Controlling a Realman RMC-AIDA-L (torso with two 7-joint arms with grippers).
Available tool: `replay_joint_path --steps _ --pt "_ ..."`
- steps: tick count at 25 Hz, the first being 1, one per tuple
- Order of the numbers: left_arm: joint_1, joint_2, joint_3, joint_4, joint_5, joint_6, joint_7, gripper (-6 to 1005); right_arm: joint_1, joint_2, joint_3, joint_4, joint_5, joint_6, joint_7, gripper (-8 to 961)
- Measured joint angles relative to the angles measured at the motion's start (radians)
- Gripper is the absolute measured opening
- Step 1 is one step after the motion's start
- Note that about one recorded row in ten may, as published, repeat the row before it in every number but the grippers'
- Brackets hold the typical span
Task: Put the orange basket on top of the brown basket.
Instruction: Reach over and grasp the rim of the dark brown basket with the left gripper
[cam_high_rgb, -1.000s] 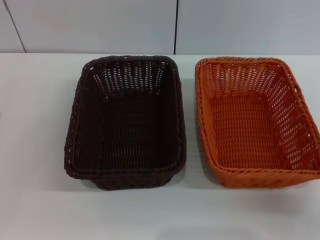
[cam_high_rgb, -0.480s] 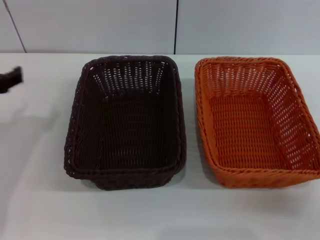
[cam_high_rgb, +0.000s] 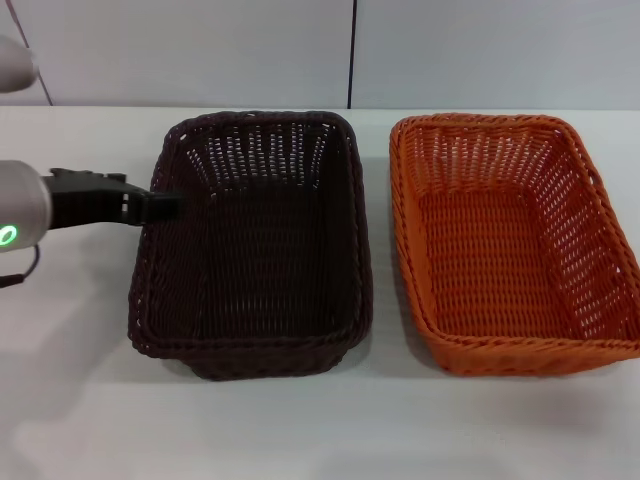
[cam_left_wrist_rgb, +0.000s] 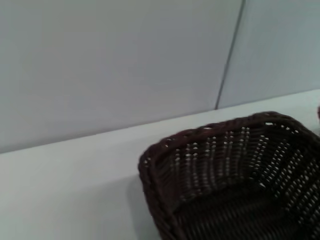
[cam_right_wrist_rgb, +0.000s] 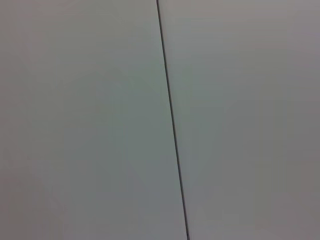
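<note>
The brown basket (cam_high_rgb: 255, 245) stands upright on the white table, left of centre in the head view. The orange basket (cam_high_rgb: 510, 245) stands upright beside it on the right, a small gap between them. Both are empty. My left gripper (cam_high_rgb: 165, 205) reaches in from the left and its tip is at the brown basket's left rim, near the far corner. The left wrist view shows the brown basket's far corner (cam_left_wrist_rgb: 230, 175) from close by. My right gripper is out of view; the right wrist view shows only the wall.
A white wall (cam_high_rgb: 350, 50) with a dark vertical seam (cam_right_wrist_rgb: 170, 120) rises right behind the table. Bare table (cam_high_rgb: 320, 430) lies in front of both baskets and left of the brown one.
My left arm has come in from the left edge and moved right, up to the brown basket's left rim. The baskets have not moved.
</note>
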Motion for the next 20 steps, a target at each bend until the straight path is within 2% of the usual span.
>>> replay_joint_path --steps 7,10,13,15,20 --pt "-0.051 0.002 0.014 0.095 0.003 -0.005 -0.012 765 -0.003 0.002 0.0 0.004 0.0 0.002 0.0 741" --pt "-0.086 0.001 0.014 0.181 0.006 0.009 -0.007 761 -0.003 0.001 0.001 0.005 0.0 0.002 0.0 741" --pt "-0.095 0.001 0.014 0.2 0.006 0.013 -0.007 757 -0.002 0.001 0.002 0.005 0.0 0.002 0.0 741" --pt "-0.117 0.002 0.023 0.264 0.006 0.042 -0.006 755 0.0 -0.001 0.002 0.005 0.0 0.002 0.0 740" --pt "-0.128 0.002 0.044 0.291 0.005 0.065 -0.006 748 0.002 -0.001 0.0 0.004 0.0 0.002 0.0 740"
